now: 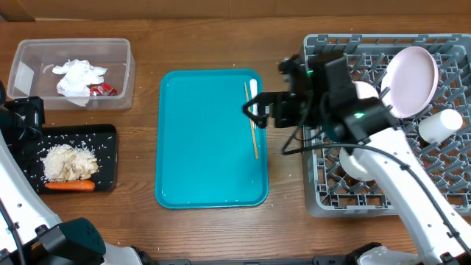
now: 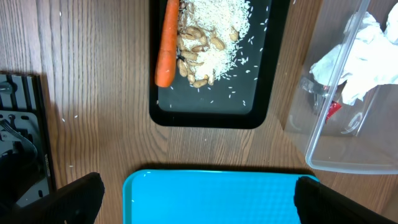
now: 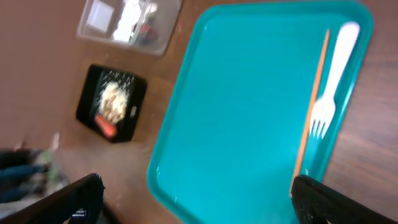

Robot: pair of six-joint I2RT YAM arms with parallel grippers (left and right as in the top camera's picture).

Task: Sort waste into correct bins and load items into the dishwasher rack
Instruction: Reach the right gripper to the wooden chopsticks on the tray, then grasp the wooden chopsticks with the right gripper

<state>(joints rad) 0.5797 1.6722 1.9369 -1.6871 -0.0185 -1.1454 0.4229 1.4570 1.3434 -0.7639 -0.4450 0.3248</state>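
The clear tub [image 1: 121, 73] holds crumpled napkins [image 1: 79, 75] and a red wrapper [image 1: 103, 90]; it also shows in the left wrist view [image 2: 323, 134]. The black tray [image 1: 109, 158] holds food scraps [image 1: 70, 162] and the carrot [image 1: 70, 186]. The white fork [image 1: 252, 87] lies on the teal tray's right side [image 3: 333, 81]. My right gripper [image 1: 259, 110] is open and empty above it [image 3: 196, 186]. The rack [image 1: 324, 199] holds the plate [image 1: 411, 71], cup [image 1: 439, 125] and two bowls [image 1: 360, 92] [image 1: 358, 163]. My left gripper [image 2: 199, 186] is open and empty, high over the black tray.
The teal tray [image 1: 206, 140] lies in the middle of the wooden table, between the bins and the rack. A thin wooden stick [image 1: 252, 125] lies on it beside the fork [image 3: 311, 106]. Rice grains are scattered on the black tray [image 2: 249, 99].
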